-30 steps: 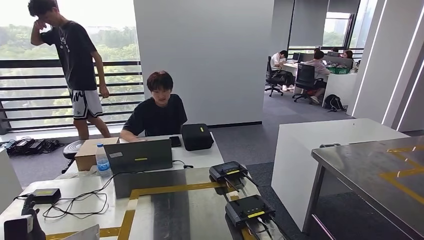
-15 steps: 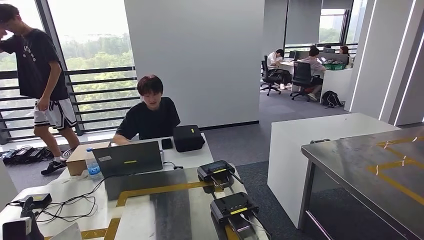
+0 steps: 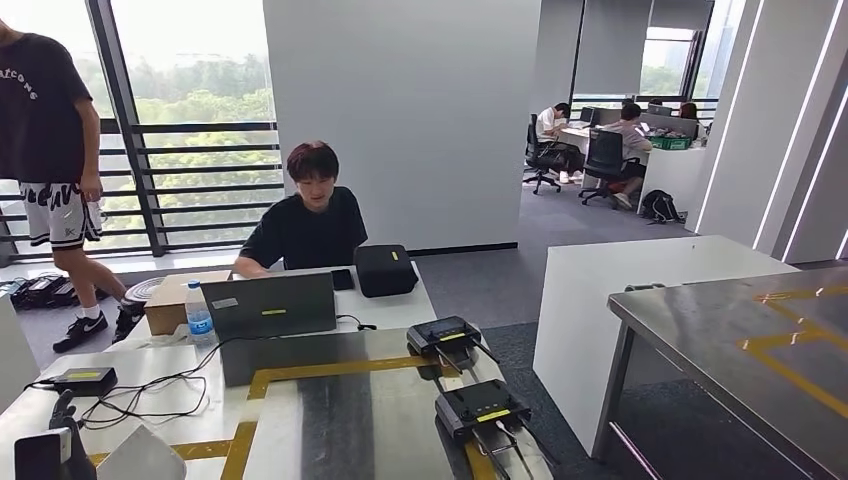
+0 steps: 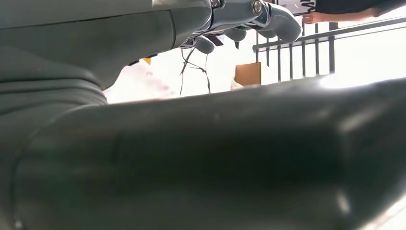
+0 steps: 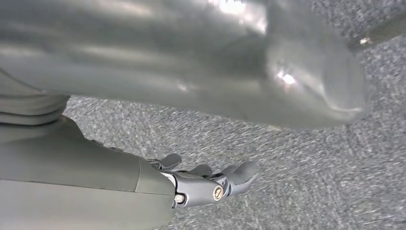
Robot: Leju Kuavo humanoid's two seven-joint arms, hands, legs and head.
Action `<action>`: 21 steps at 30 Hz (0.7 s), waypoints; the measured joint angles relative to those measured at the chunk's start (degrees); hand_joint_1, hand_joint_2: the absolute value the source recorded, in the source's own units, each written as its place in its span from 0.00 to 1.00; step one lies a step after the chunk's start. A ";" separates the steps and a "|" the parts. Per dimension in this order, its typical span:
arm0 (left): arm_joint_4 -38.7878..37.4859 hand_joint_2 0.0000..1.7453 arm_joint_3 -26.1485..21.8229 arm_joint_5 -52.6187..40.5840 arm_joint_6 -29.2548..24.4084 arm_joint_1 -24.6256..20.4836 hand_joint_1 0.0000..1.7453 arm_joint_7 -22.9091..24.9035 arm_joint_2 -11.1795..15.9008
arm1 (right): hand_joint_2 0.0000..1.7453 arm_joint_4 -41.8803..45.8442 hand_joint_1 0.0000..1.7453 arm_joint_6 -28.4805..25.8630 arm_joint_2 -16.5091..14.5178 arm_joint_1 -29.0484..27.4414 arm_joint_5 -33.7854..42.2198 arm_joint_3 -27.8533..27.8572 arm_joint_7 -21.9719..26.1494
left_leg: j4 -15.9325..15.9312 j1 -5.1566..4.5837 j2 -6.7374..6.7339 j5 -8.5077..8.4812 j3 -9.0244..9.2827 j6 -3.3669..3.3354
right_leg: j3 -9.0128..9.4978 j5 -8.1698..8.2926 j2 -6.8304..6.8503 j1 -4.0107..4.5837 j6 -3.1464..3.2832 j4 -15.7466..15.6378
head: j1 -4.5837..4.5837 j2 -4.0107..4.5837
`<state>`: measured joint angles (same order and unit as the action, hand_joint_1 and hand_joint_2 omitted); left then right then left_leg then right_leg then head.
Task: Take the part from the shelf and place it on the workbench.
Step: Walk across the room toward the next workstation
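The right hand [image 5: 206, 184] hangs over grey carpet [image 5: 306, 158], its fingers [image 5: 242, 173] apart and lightly curled, holding nothing. The left hand [image 4: 239, 19] likewise grips nothing, fingers loosely apart, with cables [image 4: 194, 72] and a cardboard box [image 4: 247, 73] beyond its fingertips. I cannot tell where the part is; the steel workbench [image 3: 760, 350] stands at the robot's right.

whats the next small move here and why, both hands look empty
Probably keep turning to find the shelf: the head view faces a desk with a laptop and a steel workbench, with no part visible. The right hand and left hand hold nothing.
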<state>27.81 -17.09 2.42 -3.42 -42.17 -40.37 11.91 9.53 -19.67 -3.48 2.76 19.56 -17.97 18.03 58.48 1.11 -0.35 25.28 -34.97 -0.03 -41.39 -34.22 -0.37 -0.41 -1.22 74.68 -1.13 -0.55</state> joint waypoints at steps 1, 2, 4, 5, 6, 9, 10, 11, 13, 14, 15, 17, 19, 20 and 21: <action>-0.10 0.00 0.00 0.02 0.00 0.05 0.00 0.00 0.00 | 0.00 0.00 0.00 -0.02 0.01 0.00 -0.08 0.00 -0.08 | 0.12 0.04 0.00 -0.16 -0.25 0.13 | 1.24 1.08 0.03 -0.06 -0.01 -1.71 | -0.01 0.00; -0.17 0.00 0.00 0.02 0.00 0.07 0.00 0.00 0.00 | 0.00 0.00 0.00 -0.04 0.02 0.03 -0.15 0.00 -0.14 | 0.27 0.09 0.00 -0.28 -0.43 0.28 | 3.47 2.74 0.07 -0.10 0.06 -5.29 | -0.03 0.00; -0.24 0.00 0.00 0.03 0.00 0.04 0.00 -0.01 0.00 | 0.00 0.00 0.00 -0.07 0.03 0.16 -0.19 0.00 -0.25 | 0.57 0.03 0.00 -0.53 -0.68 0.77 | 7.66 5.04 0.11 -0.02 0.52 -12.64 | -0.05 0.00; -0.27 0.00 0.00 0.02 -0.01 0.00 0.00 -0.01 -0.01 | 0.00 0.00 0.00 -0.08 0.03 0.21 -0.19 0.00 -0.30 | 0.61 -0.04 0.01 -0.71 -0.76 1.12 | 8.65 5.54 0.10 0.06 0.84 -14.60 | -0.05 0.00; -0.32 0.00 0.00 0.02 -0.03 -0.04 0.00 -0.01 -0.02 | 0.00 0.00 0.00 -0.08 0.03 0.24 -0.19 0.00 -0.35 | 0.52 -0.10 0.02 -0.94 -0.81 1.52 | 8.83 5.65 0.07 0.19 1.19 -15.26 | -0.04 0.00; -0.49 0.00 0.00 -0.01 -0.08 -0.08 0.00 -0.01 0.01 | 0.00 0.00 0.00 -0.09 0.03 0.22 -0.19 0.00 -0.41 | 0.38 0.08 0.06 -1.07 -1.17 2.73 | 8.38 6.86 0.10 0.24 2.53 -15.74 | -0.02 0.00; -0.55 0.00 0.00 -0.02 -0.09 -0.11 0.00 -0.01 0.04 | 0.00 0.00 0.00 -0.11 0.04 0.25 -0.19 0.00 -0.40 | 1.51 0.14 0.09 0.11 -1.74 3.00 | 8.14 7.35 0.14 0.15 3.03 -16.00 | 0.01 0.00; -0.63 0.00 0.00 -0.02 -0.10 -0.14 0.00 -0.01 0.07 | 0.00 0.00 0.00 -0.13 0.06 0.27 -0.19 0.00 -0.40 | 3.89 0.18 0.12 2.09 -2.69 3.20 | 7.81 7.81 0.18 0.07 3.41 -16.19 | 0.04 0.00; -0.83 0.00 0.00 -0.02 -0.10 -0.15 0.00 0.00 0.08 | 0.00 0.00 0.00 -0.15 0.09 0.25 -0.19 0.00 -0.39 | 11.12 0.16 0.17 6.79 -5.13 3.51 | 6.86 8.56 0.22 0.17 3.78 -16.20 | 0.11 0.00; -0.96 0.00 0.00 -0.02 -0.10 -0.11 0.00 0.00 0.08 | 0.00 0.00 0.00 -0.15 0.09 0.23 -0.19 0.00 -0.39 | 14.12 0.15 0.17 8.27 -5.88 3.60 | 6.32 8.94 0.21 0.23 3.80 -16.16 | 0.11 0.00; -1.08 0.00 0.00 -0.02 -0.10 -0.06 0.00 0.00 0.07 | 0.00 0.00 0.00 -0.15 0.09 0.22 -0.19 0.00 -0.39 | 15.43 0.15 0.17 8.79 -5.79 3.61 | 5.76 9.33 0.21 0.28 3.78 -16.09 | 0.13 0.00; -1.18 0.00 0.00 -0.02 -0.10 -0.10 0.00 0.00 0.07 | 0.00 0.00 0.00 -0.15 0.09 0.22 -0.19 0.00 -0.39 | 11.36 0.16 0.17 7.21 -2.14 3.42 | 4.65 10.11 0.17 0.31 3.57 -15.84 | 0.15 0.00; -1.11 0.00 0.00 -0.02 -0.10 -0.31 0.00 0.00 0.04 | 0.00 0.00 0.00 -0.15 0.09 0.25 -0.20 0.00 -0.39 | 3.62 0.00 0.23 5.49 2.90 2.89 | 3.80 10.76 0.13 0.39 3.08 -15.46 | 0.18 0.00; -1.08 0.00 0.00 -0.02 -0.10 -0.40 0.00 0.00 0.02 | 0.00 0.00 0.00 -0.15 0.09 0.25 -0.20 0.00 -0.39 | 1.26 -0.15 0.29 5.05 4.25 2.52 | 3.57 11.04 0.12 0.44 2.76 -15.35 | 0.19 0.00; -1.07 0.00 0.00 -0.02 -0.10 -0.47 0.00 0.00 0.01 | 0.00 0.00 0.00 -0.15 0.09 0.25 -0.21 0.00 -0.38 | 0.31 -0.34 0.36 4.90 4.62 2.07 | 3.44 11.34 0.12 0.48 2.41 -15.36 | 0.19 0.00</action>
<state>26.74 -17.09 2.40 -3.52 -42.64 -40.37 11.92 9.53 -19.82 -3.39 3.00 19.34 -17.97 17.65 58.79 0.77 0.01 30.19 -30.35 2.04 -37.95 -22.88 -0.25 0.07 1.19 59.32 -0.94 -0.55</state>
